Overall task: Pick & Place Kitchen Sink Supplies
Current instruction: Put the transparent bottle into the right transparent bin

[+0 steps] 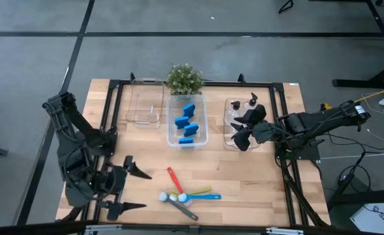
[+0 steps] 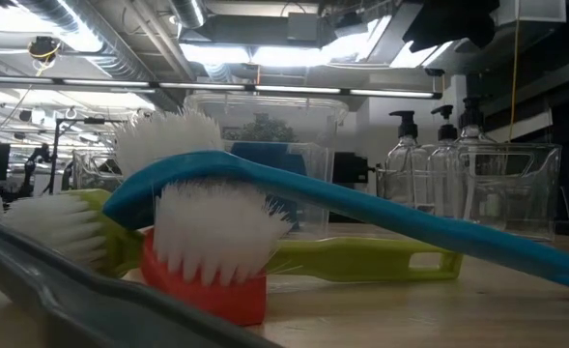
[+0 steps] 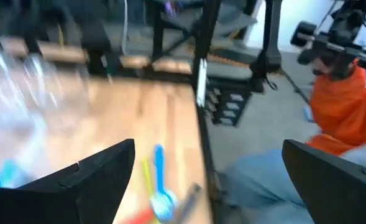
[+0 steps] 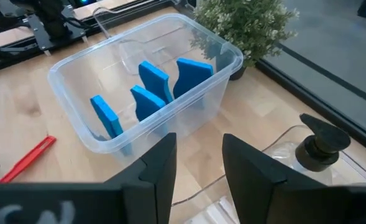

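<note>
- Hovering open above the bottles (image 1: 239, 116), the right gripper (image 1: 242, 139) has the sponges (image 1: 187, 124) beside it.
- Left gripper (image 1: 134, 189), open, sits beside the brushes (image 1: 185, 194).

The tabletop (image 1: 244, 176) is pale wood with a visible grain, edged by a black frame, and the clear middle bin (image 1: 186, 121) on it holds four bright blue sponges (image 1: 187, 124). Just behind that bin the potted plant (image 1: 184, 78) is green with pale speckling; in front of it lie a red brush (image 1: 174, 178), a blue brush (image 1: 201, 196), a yellow-green brush (image 1: 195, 192) and a grey brush (image 1: 180, 209), with white bristles showing on them in the low view. Beside the bin the clear bottles (image 2: 437, 164) have black pump tops, both arms are black, and a person (image 3: 341, 109) beyond the tabletop wears orange.
</note>
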Controlling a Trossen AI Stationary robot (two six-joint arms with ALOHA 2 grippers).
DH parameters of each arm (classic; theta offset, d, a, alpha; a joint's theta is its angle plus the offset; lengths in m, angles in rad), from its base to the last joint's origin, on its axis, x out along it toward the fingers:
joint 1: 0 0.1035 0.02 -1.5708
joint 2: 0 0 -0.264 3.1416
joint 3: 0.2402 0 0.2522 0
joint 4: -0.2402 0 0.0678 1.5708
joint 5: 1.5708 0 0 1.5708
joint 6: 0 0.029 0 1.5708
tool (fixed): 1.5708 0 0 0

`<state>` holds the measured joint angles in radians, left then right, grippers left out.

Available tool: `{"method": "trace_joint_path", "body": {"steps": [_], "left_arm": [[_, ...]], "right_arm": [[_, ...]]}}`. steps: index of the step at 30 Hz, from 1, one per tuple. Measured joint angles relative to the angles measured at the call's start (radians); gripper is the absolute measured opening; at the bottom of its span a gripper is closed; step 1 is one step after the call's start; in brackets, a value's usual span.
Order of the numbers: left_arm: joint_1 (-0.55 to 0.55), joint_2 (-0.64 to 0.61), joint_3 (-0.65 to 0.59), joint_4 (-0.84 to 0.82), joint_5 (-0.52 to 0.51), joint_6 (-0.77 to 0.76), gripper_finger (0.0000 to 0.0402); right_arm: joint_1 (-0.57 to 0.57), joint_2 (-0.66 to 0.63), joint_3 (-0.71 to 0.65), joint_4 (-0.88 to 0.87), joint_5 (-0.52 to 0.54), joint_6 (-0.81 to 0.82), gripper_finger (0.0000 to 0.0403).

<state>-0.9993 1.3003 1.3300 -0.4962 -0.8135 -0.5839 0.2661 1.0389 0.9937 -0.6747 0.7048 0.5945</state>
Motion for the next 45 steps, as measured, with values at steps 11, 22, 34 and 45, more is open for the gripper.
{"method": "trace_joint_path", "body": {"steps": [11, 22, 34, 45], "left_arm": [[-0.053, 0.003, -0.001, -0.295, 0.290, -0.532, 0.0368], [-0.105, 0.020, -0.001, -0.564, 0.426, -0.756, 0.0367], [-0.140, 0.049, -0.001, -0.657, 0.666, -0.923, 0.0367], [-0.210, 0.049, -0.001, -0.660, 0.693, -1.064, 0.0367]], "right_arm": [[0.000, 0.002, -0.087, 0.013, -0.003, 0.019, 0.0129], [0.000, 0.002, -0.101, 0.084, -0.008, 0.050, 0.0129], [0.000, 0.002, -0.101, 0.104, -0.019, 0.049, 0.0129], [0.000, 0.002, -0.101, 0.105, -0.018, 0.035, 0.0129]]}}
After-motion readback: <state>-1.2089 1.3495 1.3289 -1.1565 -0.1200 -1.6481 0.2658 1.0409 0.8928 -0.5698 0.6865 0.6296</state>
